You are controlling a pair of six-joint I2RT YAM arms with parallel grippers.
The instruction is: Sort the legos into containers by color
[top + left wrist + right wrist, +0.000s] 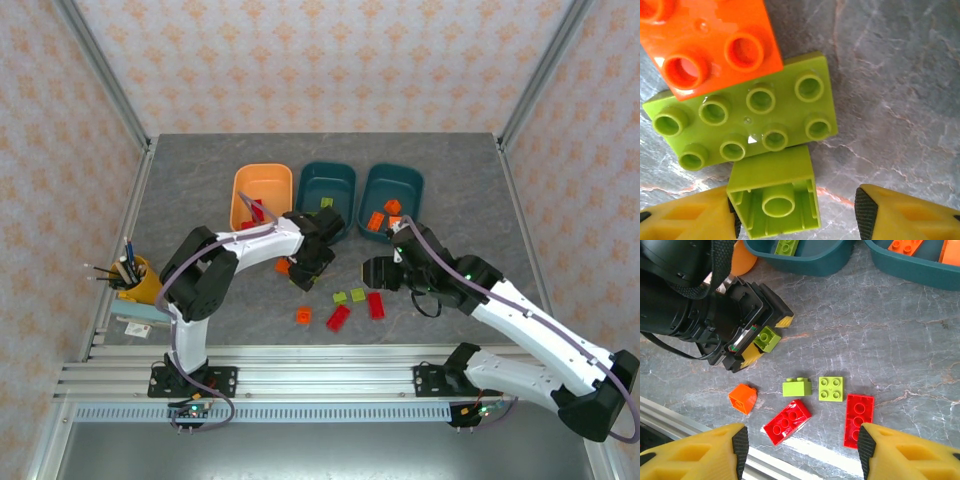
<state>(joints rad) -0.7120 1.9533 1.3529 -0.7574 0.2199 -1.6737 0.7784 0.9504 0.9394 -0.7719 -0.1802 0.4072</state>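
My left gripper [797,212] hangs low over the table, jaws open round a small yellow-green lego [774,192] that lies on its side. The lego rests against the left pad [732,222], with a gap to the right pad [866,212]. Just beyond it lie a long yellow-green lego [745,125] and an orange lego [710,40]. The right gripper [802,445] is open and holds nothing, above two red legos [787,421] [858,420], two yellow-green ones [797,387] [831,388] and an orange one [743,398]. At the back stand the containers: light orange [262,178], teal [326,172] and teal [392,174].
A yellow pen cup [140,283] stands at the table's left edge. The middle teal tray holds a yellow-green brick [786,246], the right one orange bricks [905,245], the orange tray a red brick [256,212]. The left arm's wrist [685,305] is close beside the right gripper.
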